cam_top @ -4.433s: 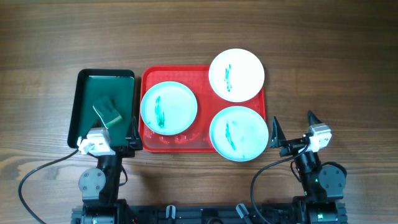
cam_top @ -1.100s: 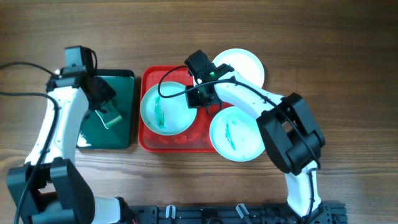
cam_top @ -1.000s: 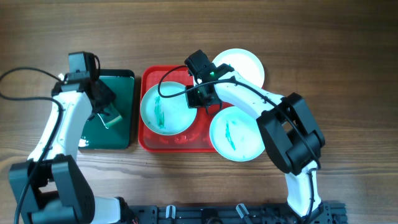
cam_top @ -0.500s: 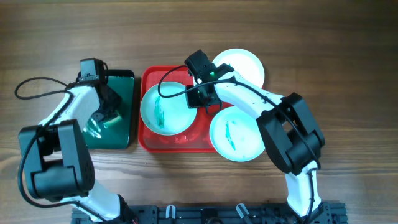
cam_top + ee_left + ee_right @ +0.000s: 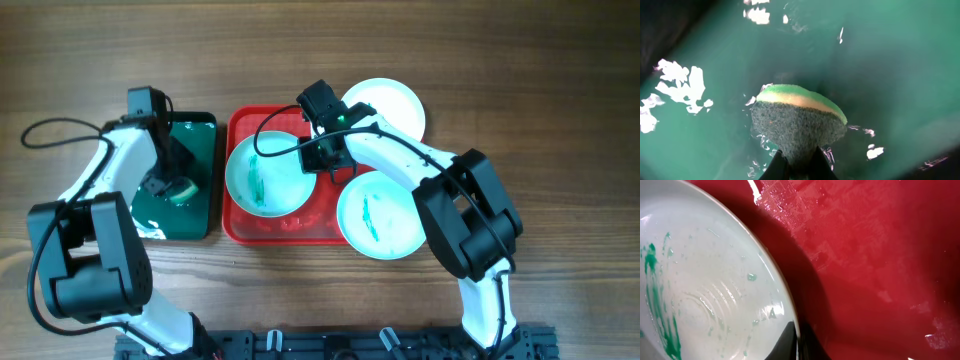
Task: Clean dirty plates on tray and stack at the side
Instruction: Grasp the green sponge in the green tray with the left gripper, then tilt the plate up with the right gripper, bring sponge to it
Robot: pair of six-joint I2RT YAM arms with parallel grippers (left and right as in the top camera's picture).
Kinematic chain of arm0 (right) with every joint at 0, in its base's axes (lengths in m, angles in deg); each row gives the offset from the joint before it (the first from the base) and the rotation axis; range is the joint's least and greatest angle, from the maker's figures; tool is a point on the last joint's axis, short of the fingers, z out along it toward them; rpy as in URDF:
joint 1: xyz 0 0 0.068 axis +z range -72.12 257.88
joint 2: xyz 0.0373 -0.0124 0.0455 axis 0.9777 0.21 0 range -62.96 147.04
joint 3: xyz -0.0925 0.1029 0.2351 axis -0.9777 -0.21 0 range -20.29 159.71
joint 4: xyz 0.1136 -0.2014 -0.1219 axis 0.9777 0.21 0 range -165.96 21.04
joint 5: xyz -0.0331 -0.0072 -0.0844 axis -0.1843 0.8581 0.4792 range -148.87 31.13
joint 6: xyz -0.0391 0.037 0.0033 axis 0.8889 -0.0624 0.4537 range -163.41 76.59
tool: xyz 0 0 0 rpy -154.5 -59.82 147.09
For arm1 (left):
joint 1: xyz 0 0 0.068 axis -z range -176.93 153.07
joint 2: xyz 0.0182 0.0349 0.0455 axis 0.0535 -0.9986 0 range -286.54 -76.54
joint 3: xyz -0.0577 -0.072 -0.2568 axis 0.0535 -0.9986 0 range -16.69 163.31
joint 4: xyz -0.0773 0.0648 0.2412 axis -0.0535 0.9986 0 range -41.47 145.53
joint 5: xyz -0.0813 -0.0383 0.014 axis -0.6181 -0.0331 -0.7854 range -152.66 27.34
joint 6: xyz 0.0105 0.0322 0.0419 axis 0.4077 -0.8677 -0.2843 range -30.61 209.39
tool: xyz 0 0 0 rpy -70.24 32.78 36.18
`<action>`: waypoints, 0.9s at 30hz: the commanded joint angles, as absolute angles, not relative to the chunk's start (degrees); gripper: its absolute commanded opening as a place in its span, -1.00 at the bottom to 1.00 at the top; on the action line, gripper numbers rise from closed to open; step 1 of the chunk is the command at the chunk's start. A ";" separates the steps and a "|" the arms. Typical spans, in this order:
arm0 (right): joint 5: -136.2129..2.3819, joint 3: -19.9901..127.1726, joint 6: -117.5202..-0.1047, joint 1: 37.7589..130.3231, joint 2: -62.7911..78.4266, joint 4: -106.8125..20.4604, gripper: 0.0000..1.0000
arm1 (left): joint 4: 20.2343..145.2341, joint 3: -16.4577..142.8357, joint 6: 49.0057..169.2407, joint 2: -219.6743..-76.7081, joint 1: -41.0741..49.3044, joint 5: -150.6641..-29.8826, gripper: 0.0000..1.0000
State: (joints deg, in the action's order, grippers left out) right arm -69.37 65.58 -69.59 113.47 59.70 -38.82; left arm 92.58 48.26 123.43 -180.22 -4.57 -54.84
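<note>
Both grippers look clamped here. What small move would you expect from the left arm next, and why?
Probably lift the sponge clear of the dark green tray and carry it toward the smeared plate. The left gripper is shut on the sponge, and the right gripper pinches that plate's rim on the red tray, apparently steadying it for wiping.

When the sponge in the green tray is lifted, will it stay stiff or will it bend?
Probably soft: the sponge bows where the left gripper pinches it. It looks light for its size, so it is likely easy to lift. The green tray glistens with wet patches, so the sponge may be damp and might drip.
</note>
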 commanded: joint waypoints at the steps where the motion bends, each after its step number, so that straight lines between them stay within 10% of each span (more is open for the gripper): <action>1: -69.59 65.10 -70.11 113.69 62.21 -39.34 -0.91 | 97.13 54.42 117.86 -176.75 -4.75 -56.68 -0.92; 9: -75.69 65.10 -66.57 112.60 62.21 -40.13 -0.91 | 98.96 56.81 106.05 -171.72 -1.78 -74.86 -0.92; 27: -96.30 63.50 -53.96 107.09 62.36 -41.29 -0.91 | 92.71 56.39 106.07 -185.14 10.42 -70.54 -0.92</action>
State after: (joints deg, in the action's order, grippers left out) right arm -90.23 64.16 -57.79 107.22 60.98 -40.74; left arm 94.55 56.04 107.23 -182.60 10.11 -71.50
